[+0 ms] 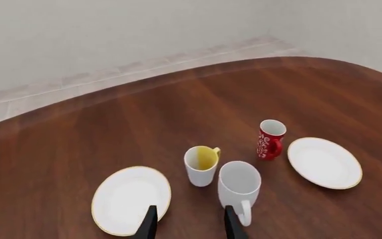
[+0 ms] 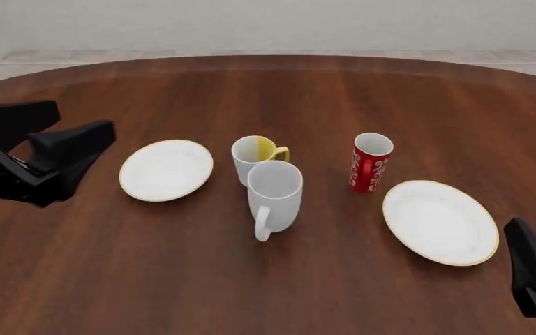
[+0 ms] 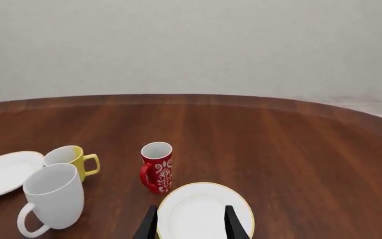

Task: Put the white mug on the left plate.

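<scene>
Over brown table (image 2: 156,272), both grippers apparently gape, empty.

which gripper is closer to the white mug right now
Left. The left gripper hovers open beyond the left plate, off the white mug's left side. The right gripper sits farther off, past the right plate.
</scene>
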